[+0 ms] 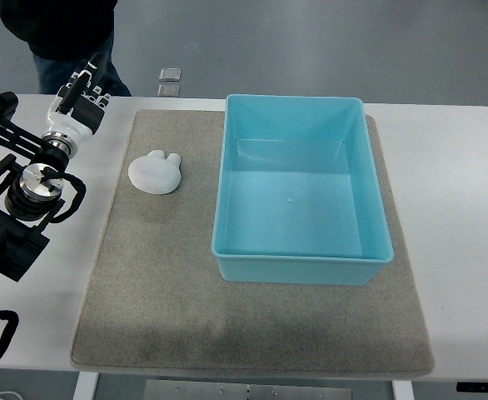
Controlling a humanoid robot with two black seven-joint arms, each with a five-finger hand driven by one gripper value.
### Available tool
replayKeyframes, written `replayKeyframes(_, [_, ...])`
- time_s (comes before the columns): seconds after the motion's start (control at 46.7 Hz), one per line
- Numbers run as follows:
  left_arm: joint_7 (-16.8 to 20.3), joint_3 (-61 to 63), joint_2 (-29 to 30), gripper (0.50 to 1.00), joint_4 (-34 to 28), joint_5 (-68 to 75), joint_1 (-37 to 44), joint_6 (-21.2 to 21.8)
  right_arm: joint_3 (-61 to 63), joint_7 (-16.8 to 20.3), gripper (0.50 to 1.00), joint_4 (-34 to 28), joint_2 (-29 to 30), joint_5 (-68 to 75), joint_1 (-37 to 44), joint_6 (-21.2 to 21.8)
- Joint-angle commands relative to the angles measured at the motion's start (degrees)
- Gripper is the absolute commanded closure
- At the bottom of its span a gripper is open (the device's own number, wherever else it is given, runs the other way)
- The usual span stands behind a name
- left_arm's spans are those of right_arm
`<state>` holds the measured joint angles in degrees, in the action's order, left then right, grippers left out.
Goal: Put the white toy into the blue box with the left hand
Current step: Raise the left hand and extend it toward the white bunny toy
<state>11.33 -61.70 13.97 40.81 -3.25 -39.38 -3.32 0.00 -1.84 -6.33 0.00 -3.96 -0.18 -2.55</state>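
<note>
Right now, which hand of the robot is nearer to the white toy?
Left. The left hand hangs up and left of the white toy, past the mat's edge, not touching it. The right hand is not in view.

Toy (156,172) on mat (161,292), left of box (301,268); left hand (82,96) farther left.

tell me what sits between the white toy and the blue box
Nothing: in the top view only a bare strip of the grey mat separates the white toy from the blue box.
</note>
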Motion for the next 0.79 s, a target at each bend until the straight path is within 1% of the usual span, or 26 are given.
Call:
replayKeyframes(0.0, [0.0,0.0,0.0,0.506,0.1,0.0,0.0,0.0,0.0,0.0,0.564,0.0,0.0,0.0,0.0,0.0])
replayKeyframes(0.493, [0.0,0.0,0.2,0.506,-0.4,-0.1,-0.4,0.1,0.0,0.0,0.564,0.0,0.0,0.0,0.0,0.0])
replayKeyframes(0.771, [0.0,0.0,2.2,0.506,-0.1,0.0,-0.5,-0.6,0.0,0.0,0.564,0.0,0.0,0.0,0.0,0.0])
